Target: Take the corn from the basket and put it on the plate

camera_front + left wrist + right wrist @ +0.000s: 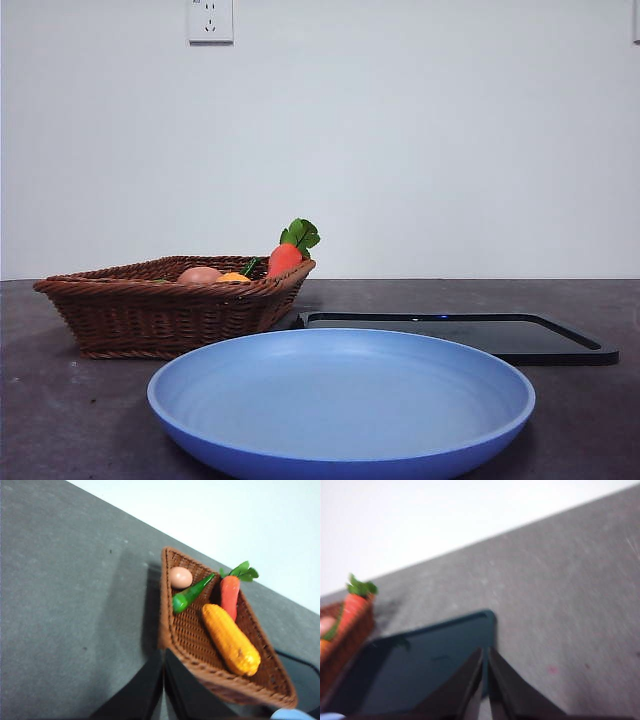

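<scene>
Corn (231,640) lay inside basket (180,630), lengthwise along one wall, free of any grip. Beside it: carrot (229,595) with green leaves, green pepper (189,596), pinkish egg-like item (180,577). From front, basket (150,310) sat at 9 o'clock on table (60,420); only a yellow sliver of corn (234,277) peeked over rim. Blue plate (340,455) at 6 o'clock, bare. Black tray (560,345) at 3 o'clock, behind plate. Left claw (163,690) hung above table just beside basket edge, jaws pressed together, holding nothing. Right claw (485,680) short of tray (420,665), likewise closed, holding nothing.
</scene>
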Robot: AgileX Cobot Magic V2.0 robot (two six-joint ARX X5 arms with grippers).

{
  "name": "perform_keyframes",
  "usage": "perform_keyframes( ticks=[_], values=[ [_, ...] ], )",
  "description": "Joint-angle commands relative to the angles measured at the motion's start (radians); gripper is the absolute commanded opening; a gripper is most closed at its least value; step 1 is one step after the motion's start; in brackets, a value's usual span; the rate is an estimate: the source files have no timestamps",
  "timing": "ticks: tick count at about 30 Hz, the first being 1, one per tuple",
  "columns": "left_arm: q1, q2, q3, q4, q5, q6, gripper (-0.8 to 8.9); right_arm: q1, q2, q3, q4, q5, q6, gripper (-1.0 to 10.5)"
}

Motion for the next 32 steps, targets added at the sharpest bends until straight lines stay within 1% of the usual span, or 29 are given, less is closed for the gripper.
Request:
perform_keyframes(
  ticks=[1, 3, 6, 9, 12, 16, 20, 22, 26, 32],
  values=[
    [0.001, 0.021, 0.072, -0.011, 0.01, -0.015, 0.05, 0.002, 0.013, 0.06, -0.014, -0.018, 0.026, 0.0],
    [0.001, 0.047, 0.118, -0.034, 0.024, -0.013, 0.05, 0.003, 0.032, 0.109, -0.055, -0.029, 0.025, 0.0],
    [0.001, 0.097, 0.193, -0.07, 0.059, 0.014, 0.05, 0.004, 0.081, 0.193, -0.113, -0.043, 0.011, 0.0],
    [0.001, 0.158, 0.274, -0.119, 0.104, 0.062, 0.05, 0.006, 0.146, 0.286, -0.166, -0.07, -0.039, 0.0],
    [0.001, 0.231, 0.359, -0.187, 0.146, 0.127, 0.05, 0.014, 0.229, 0.386, -0.237, -0.104, -0.099, 0.0],
    [0.001, 0.33, 0.467, -0.278, 0.219, 0.21, 0.05, 0.031, 0.353, 0.521, -0.36, -0.143, -0.188, 0.0],
    [0.001, 0.411, 0.548, -0.348, 0.284, 0.253, 0.05, 0.062, 0.466, 0.636, -0.48, -0.168, -0.27, 0.0],
    [0.0, 0.442, 0.577, -0.378, 0.294, 0.273, 0.04, 0.081, 0.516, 0.681, -0.536, -0.171, -0.3, 0.0],
    [-0.003, 0.496, 0.615, -0.443, 0.328, 0.313, 0.04, 0.127, 0.608, 0.745, -0.647, -0.172, -0.35, 0.0],
    [-0.004, 0.533, 0.626, -0.491, 0.334, 0.333, 0.04, 0.202, 0.682, 0.757, -0.698, -0.176, -0.369, 0.0]
  ],
)
